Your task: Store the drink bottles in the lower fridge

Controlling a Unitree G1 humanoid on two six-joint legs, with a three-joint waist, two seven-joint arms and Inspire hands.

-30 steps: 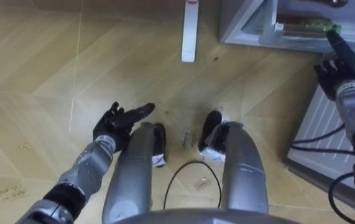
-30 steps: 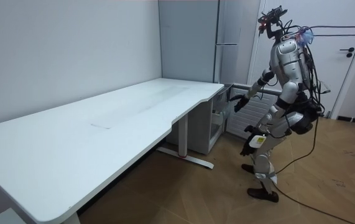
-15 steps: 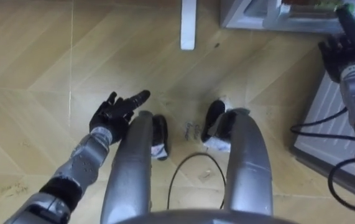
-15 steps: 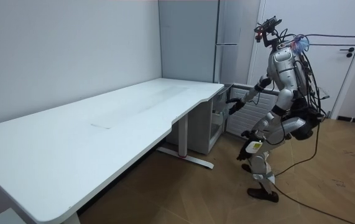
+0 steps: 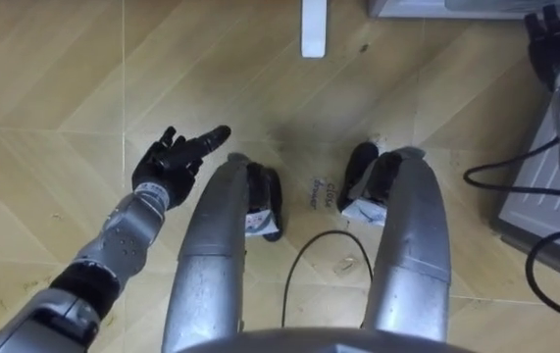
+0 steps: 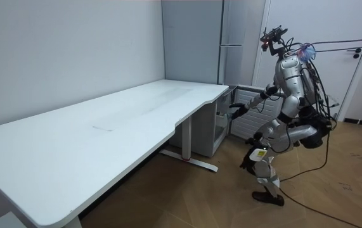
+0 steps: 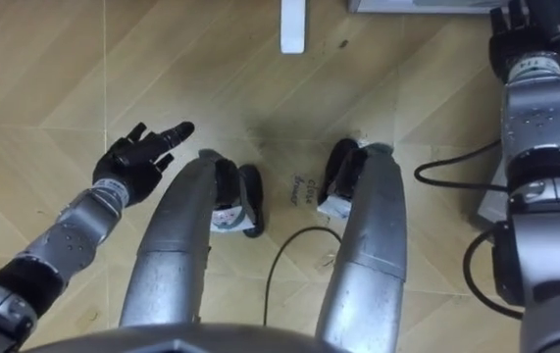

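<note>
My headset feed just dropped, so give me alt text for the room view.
The robot stands with bent knees on a wooden floor at the end of a long white desk, its right hand stretched toward the open lower fridge. Its left hand hangs open and empty beside its knee.

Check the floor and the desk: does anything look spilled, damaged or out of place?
Nothing looks spilled or broken. The only oddities are a dark smudge on the wooden floor, just ahead of the robot's feet, and some faint scribbled marks between them. The white desk stands level.
</note>
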